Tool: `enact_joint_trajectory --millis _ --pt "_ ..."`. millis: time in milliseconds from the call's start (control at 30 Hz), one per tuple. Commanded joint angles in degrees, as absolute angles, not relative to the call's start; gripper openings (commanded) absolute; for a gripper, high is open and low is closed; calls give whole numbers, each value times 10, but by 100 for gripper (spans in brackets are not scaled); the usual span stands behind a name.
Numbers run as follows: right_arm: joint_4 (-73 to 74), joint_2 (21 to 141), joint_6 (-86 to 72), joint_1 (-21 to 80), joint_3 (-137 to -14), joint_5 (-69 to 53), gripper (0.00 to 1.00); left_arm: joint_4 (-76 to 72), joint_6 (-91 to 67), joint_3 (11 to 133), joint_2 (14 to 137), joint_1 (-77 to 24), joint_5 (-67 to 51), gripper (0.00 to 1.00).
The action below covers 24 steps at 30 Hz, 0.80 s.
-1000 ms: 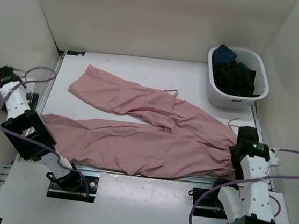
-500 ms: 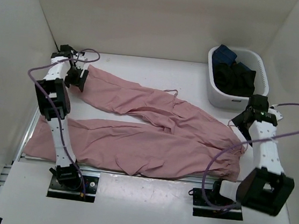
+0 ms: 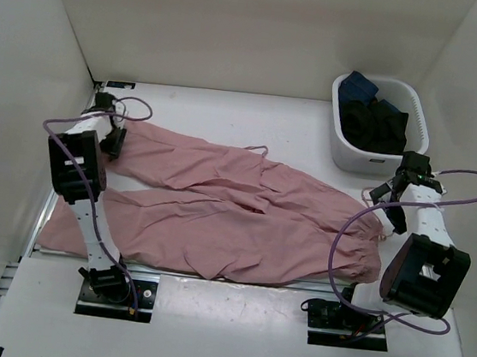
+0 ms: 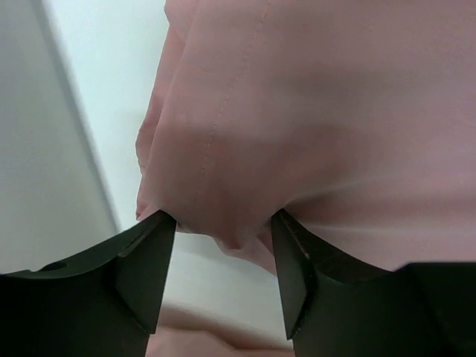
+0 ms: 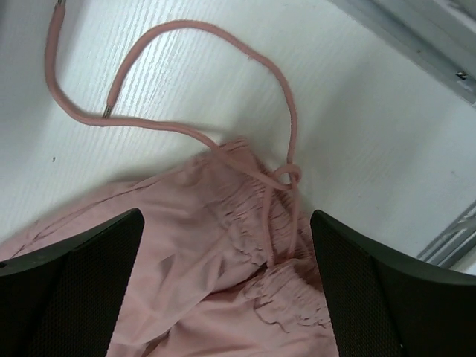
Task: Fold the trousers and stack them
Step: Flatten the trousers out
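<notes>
One pink pair of trousers lies spread across the table, legs pointing left. The left gripper is partly open at the far leg's end. The right gripper hangs wide open over the drawstring. One white basket holds dark clothes.

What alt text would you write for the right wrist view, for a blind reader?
The gathered waistband of pink trousers lies on a white table, its knotted drawstring looping away across it. The right gripper hovers open above, a black finger in each lower corner.
</notes>
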State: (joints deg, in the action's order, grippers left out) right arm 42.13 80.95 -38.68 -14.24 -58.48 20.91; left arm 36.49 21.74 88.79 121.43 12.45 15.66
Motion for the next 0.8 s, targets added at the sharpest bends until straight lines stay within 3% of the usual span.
enact_joint_trajectory --millis 0,133,233,400,467,600,767 --pt "375 818 -388 -143 -568 168 97 395 246 784 1203 189 175 67" --pt "349 855 -412 -143 -568 106 95 395 265 735 1151 189 174 70" --pt "323 879 -419 -143 -568 93 87 406 265 736 1122 195 181 78" --pt "315 915 -414 -132 -604 88 68 452 250 887 1116 195 147 85" --pt "316 920 -406 -111 -619 102 66 473 244 953 1133 195 105 85" --pt "327 941 -416 -94 -637 118 64 522 224 1123 1209 195 39 90" --pt "338 985 -452 -94 -631 111 67 562 189 1216 1337 188 -5 90"
